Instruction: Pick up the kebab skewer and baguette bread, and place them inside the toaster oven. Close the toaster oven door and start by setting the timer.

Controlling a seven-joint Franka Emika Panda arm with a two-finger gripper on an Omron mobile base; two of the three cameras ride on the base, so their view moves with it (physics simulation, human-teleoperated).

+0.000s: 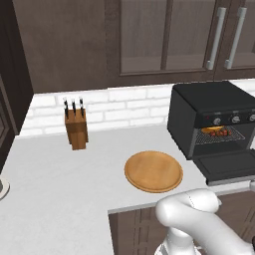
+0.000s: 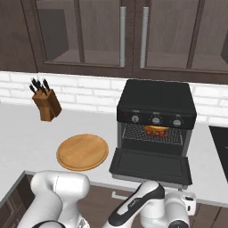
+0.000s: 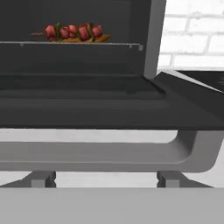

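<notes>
the boxy matte black toaster oven (image 2: 156, 103) stood on the pale grey counter (image 1: 60, 179) against the white brick backsplash (image 1: 124, 105), with three small round knobs (image 2: 156, 120) in a row across its front. its flat black drop-down door (image 2: 150, 165) lay fully open, hinged at the bottom and reaching out toward the counter edge. in the hand view the door's light grey handle bar (image 3: 109, 155) ran across the frame just below the door's dark edge.

inside, on the wire rack (image 2: 152, 134), the thin kebab skewer with red meat chunks (image 3: 72, 31) lay across the rack, and the golden-orange baguette piece (image 3: 98, 39) sat touching it, partly hidden behind and beneath the chunks. from the left base view both showed as a small orange and red cluster (image 1: 217, 131) on the rack.

the two grey finger tips (image 3: 40, 178) showed low in the hand view, set far apart with nothing between them, just under the handle bar; whether they touched it could not be told.

a round flat wooden board (image 1: 153, 171) lay on the counter just left of the oven, apart from the open door. a brown wooden knife block with dark handles (image 1: 75, 127) stood further left near the backsplash. dark wood cabinets with glass fronts and long metal handles (image 2: 121, 35) hung above.
</notes>
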